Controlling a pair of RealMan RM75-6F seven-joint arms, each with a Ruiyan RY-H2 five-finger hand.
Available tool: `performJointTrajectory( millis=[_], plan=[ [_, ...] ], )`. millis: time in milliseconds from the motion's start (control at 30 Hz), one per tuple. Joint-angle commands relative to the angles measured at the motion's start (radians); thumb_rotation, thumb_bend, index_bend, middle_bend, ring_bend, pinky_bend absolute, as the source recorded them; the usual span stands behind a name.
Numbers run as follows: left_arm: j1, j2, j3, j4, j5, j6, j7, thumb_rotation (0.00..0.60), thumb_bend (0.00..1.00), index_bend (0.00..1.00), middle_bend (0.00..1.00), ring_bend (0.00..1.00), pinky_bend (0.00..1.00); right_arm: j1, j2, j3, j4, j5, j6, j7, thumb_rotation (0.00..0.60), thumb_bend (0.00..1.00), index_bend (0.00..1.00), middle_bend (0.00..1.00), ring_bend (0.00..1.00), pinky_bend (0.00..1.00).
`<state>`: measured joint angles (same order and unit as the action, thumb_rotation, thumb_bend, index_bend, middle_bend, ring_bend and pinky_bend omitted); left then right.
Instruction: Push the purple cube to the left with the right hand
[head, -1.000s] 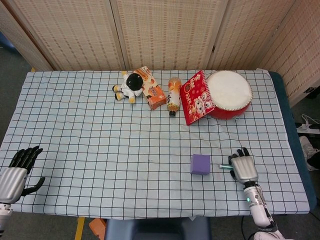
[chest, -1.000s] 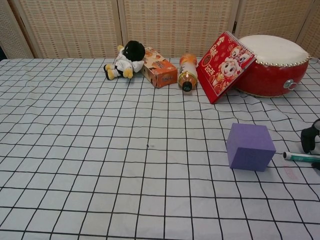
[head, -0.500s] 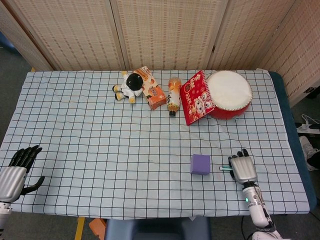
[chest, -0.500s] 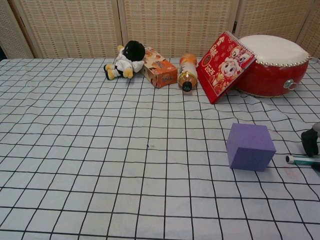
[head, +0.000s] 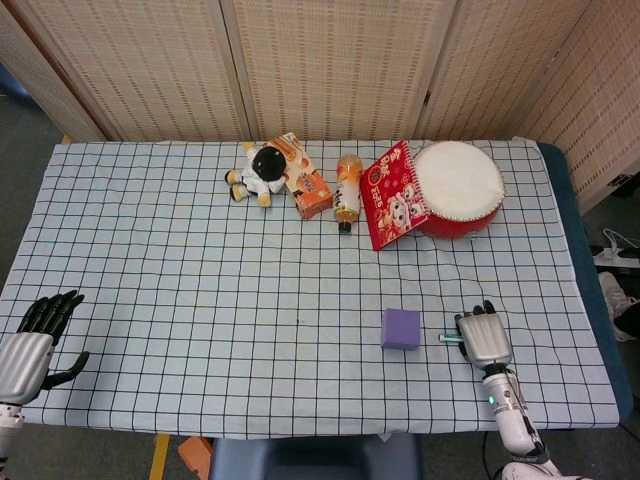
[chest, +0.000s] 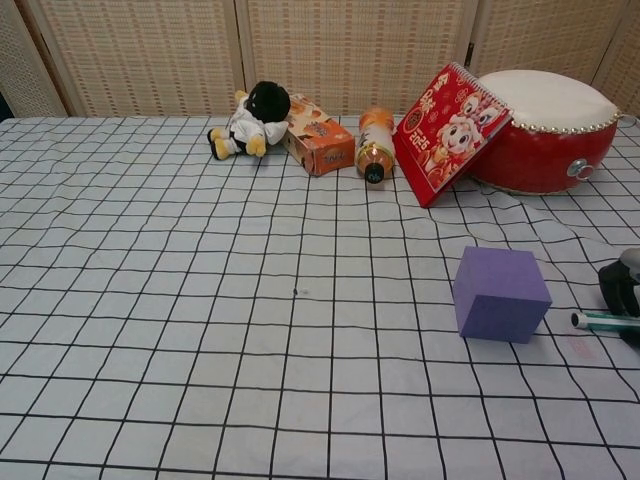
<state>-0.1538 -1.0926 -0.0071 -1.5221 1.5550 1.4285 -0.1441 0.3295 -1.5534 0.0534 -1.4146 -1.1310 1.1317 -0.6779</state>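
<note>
Sitting flat on checkered counter (head: 200, 300), purple cube (head: 401, 328): matte, plain, sharp-edged, lighter top. Right hand (head: 484, 338) at cube's 3 o'clock, apart, curl unclear. Left hand (head: 35, 340) far off at 9 o'clock, fingers spread, empty.

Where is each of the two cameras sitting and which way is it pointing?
Head view: high above the near edge, looking steeply down on the whole table; left hand and right hand both show at the near corners.
Chest view: low at the near edge, looking across the cloth toward the back screen; only the right hand's fingers show, at the right margin.
Shared: purple cube, green pen, red drum, plush toy.
</note>
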Motion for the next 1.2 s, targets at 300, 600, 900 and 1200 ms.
performJointTrajectory(
  millis=[300, 600, 900, 1200],
  plan=[
    [0.002, 0.002, 0.0, -0.004, 0.001, 0.005, 0.002, 0.6, 0.37, 0.0, 0.0, 0.0, 0.02, -0.002, -0.007, -0.006, 0.014, -0.024, 0.025, 0.035, 0.6, 0.38, 0.82, 0.7, 0.43, 0.25],
    [0.006, 0.003, 0.002, -0.001, 0.009, 0.015, -0.005, 0.6, 0.37, 0.0, 0.0, 0.0, 0.02, -0.021, 0.046, 0.0, -0.028, -0.124, 0.107, 0.144, 0.6, 0.46, 0.93, 0.81, 0.53, 0.3],
    [0.006, 0.003, 0.004, -0.001, 0.016, 0.018, -0.007, 0.6, 0.37, 0.0, 0.0, 0.0, 0.02, -0.003, 0.105, -0.006, -0.137, -0.121, 0.078, 0.091, 0.6, 0.46, 0.94, 0.81, 0.53, 0.3],
    [0.007, 0.007, 0.006, -0.001, 0.017, 0.018, -0.017, 0.6, 0.37, 0.0, 0.0, 0.0, 0.02, 0.04, 0.069, 0.006, -0.163, -0.107, 0.04, 0.014, 0.6, 0.46, 0.94, 0.81, 0.53, 0.3]
  ],
)
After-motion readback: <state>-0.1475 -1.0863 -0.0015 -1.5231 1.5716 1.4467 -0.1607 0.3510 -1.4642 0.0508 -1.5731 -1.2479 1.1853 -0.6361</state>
